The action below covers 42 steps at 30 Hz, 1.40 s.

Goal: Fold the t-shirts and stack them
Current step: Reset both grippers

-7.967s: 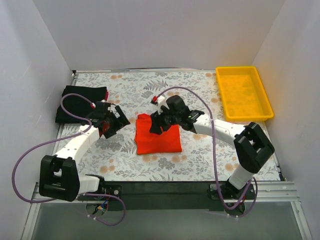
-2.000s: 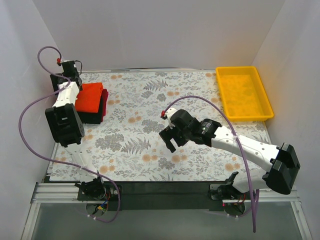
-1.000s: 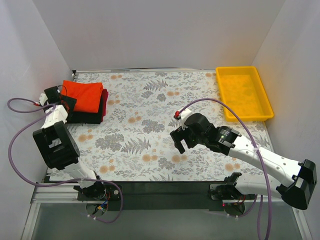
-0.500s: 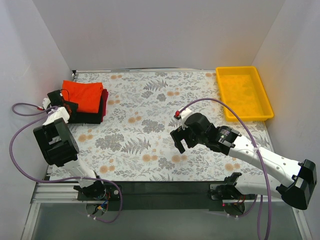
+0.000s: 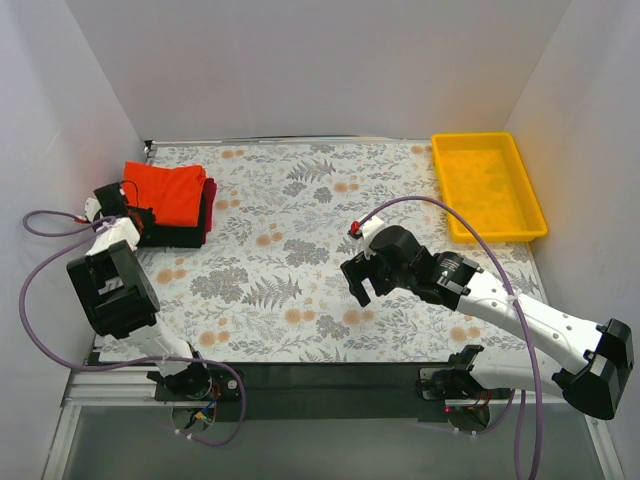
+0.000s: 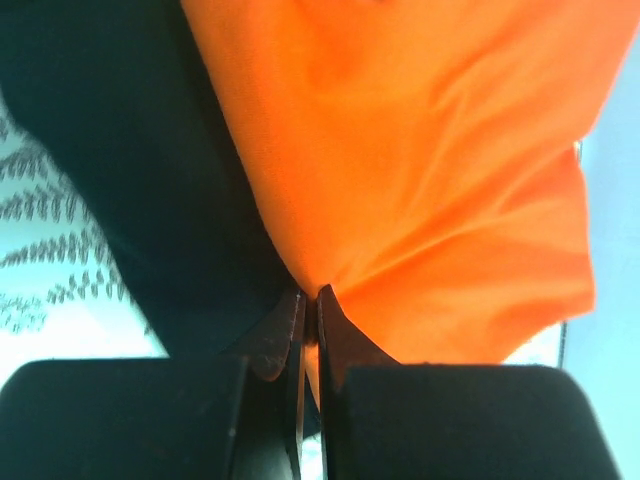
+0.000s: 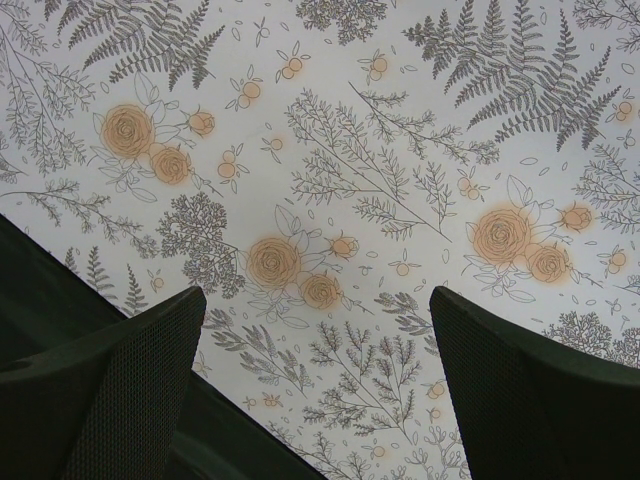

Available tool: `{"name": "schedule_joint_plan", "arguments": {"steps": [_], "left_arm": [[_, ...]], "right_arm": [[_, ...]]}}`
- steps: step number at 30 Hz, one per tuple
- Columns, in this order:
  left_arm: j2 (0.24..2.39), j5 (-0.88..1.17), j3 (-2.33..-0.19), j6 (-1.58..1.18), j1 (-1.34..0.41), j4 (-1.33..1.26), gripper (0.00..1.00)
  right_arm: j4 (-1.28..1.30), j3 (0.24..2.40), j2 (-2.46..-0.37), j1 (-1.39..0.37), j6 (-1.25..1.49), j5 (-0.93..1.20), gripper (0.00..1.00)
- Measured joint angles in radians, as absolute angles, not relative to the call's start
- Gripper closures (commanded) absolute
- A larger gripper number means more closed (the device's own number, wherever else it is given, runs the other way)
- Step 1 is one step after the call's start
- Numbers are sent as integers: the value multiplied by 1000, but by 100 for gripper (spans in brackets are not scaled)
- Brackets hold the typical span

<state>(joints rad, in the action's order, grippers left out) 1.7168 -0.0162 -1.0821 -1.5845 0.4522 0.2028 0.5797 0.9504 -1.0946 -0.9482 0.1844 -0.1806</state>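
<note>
T-shirts (image 5: 175, 205) lie folded in one pile at the far left corner of the floral-patterned desk (image 5: 300, 200). A bright orange-red cloth t-shirt (image 5: 165, 190) sits on top, a black cloth t-shirt (image 5: 172, 236) lies under it, and a dark red cloth t-shirt (image 5: 208, 215) shows along the pile's right side.

The left end effector (image 5: 146, 214) sits at the pile's near-left edge. In the wrist view this end effector (image 6: 308, 300) has its fingertips pressed together on the rim of the orange-red cloth (image 6: 420, 150), with creases running into them, so it appears to be pinching that fabric beside the black layer (image 6: 150, 180). The right end effector (image 5: 358, 290) hangs over bare desk mid-right with its jaws spread wide and nothing between them (image 7: 315, 370).

The main risk is judged to be that pinch. If the left arm pulls away or lifts without releasing, the top shirt would drag along, open its fold or slide off, and could shift the layers below it. The pile also sits close to the desk's left edge, so a sideways tug could push cloth over it.

A yellow plastic tray (image 5: 441, 190) stands well apart at the far right.

No brand, label or writing can be read in any view.
</note>
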Motion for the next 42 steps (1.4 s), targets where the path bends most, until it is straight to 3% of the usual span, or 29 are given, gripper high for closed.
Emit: {"name": "schedule_joint_plan", "arguments": {"steps": [7, 12, 16, 17, 19, 20, 27, 31, 35, 39, 42], "left_arm": [[1591, -17, -1041, -1609, 450, 225, 99], [1564, -19, -1006, -1612, 450, 226, 87], [1569, -20, -961, -1610, 450, 237, 64], [1569, -22, -954, -1608, 450, 242, 53], [1569, -23, -950, -1597, 450, 256, 44], [1567, -26, -951, -1586, 450, 263, 35], [1494, -2, -1057, -1485, 445, 355, 17], [1431, 22, -1155, -1408, 380, 399, 14], [1388, 88, -1220, -1304, 195, 448, 14], [1283, 181, -1205, -1225, 19, 516, 14], [1108, 214, -1151, -1197, -1, 553, 14]], "right_arm": [[579, 950, -1090, -945, 184, -181, 16], [573, 944, -1079, -942, 184, -181, 16], [574, 934, -1076, -942, 184, -181, 16], [573, 934, -1075, -942, 184, -181, 16], [573, 934, -1073, -942, 183, -181, 16], [573, 934, -1071, -942, 183, -181, 16], [573, 935, -1027, -928, 191, -230, 5], [575, 947, -995, -887, 223, -302, 2], [578, 1008, -988, -789, 256, -374, 2], [584, 1081, -984, -669, 264, -445, 2], [596, 1114, -955, -603, 262, -508, 2]]}}
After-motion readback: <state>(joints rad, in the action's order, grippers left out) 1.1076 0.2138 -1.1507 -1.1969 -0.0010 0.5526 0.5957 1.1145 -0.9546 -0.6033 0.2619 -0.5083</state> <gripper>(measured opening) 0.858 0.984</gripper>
